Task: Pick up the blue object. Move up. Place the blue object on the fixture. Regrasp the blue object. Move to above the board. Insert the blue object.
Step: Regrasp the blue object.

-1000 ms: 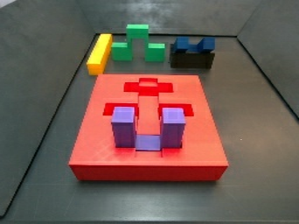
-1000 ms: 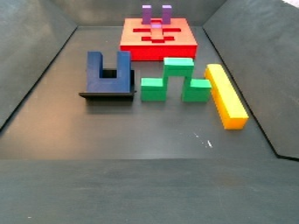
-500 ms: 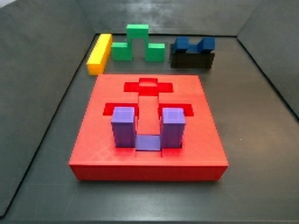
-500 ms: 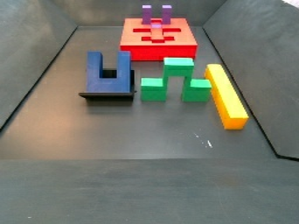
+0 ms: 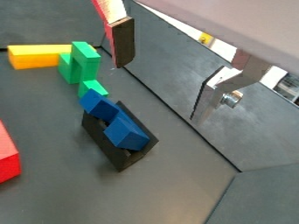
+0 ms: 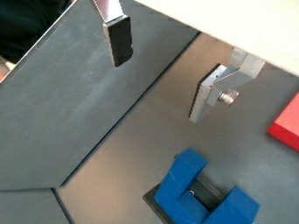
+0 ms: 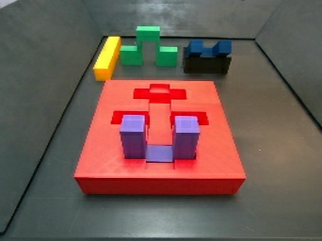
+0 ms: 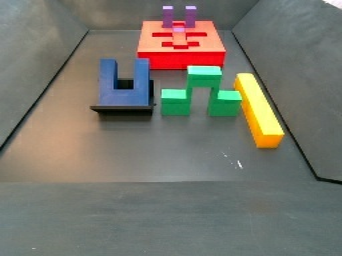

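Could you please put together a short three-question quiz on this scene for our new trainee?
1. True or false: the end effector is shut on the blue block.
2. What does the blue block rest on?
A. the red board
B. the black fixture
C. the yellow bar
3. Which piece already stands in the red board?

Key:
1. False. In both wrist views the fingers are spread apart above the floor with nothing between them.
2. B
3. The purple block.
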You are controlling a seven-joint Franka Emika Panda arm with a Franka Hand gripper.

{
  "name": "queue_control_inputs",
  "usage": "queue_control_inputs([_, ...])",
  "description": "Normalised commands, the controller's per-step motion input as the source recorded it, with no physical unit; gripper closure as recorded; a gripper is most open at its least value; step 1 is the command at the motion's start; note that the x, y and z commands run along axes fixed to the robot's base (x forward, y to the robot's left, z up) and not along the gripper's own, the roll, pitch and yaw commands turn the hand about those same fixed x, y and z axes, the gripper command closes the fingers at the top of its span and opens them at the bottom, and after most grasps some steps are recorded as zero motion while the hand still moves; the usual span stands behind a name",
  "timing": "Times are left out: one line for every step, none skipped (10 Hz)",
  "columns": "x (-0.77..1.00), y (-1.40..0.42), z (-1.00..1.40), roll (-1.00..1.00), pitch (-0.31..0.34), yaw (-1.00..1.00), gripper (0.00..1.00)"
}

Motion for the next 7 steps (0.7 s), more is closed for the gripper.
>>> queue_control_inputs([0.08, 0.00, -0.20, 0.84, 0.211, -0.14, 0.00])
queue_control_inputs([0.08, -0.07, -0.23, 0.90, 0.223, -0.09, 0.00])
queue_control_inputs([0.04, -0.12, -0.29, 0.69, 0.134, -0.08, 0.00])
queue_control_inputs([0.00, -0.14, -0.25, 0.71, 0.089, 0.00, 0.00])
queue_control_inputs([0.00, -0.13, -0.24, 0.77, 0.066, 0.00, 0.00])
queue_control_inputs([-0.04, -0.07, -0.29, 0.47, 0.000, 0.09, 0.00])
queue_control_inputs([-0.11, -0.01, -0.29, 0.29, 0.000, 0.24, 0.00])
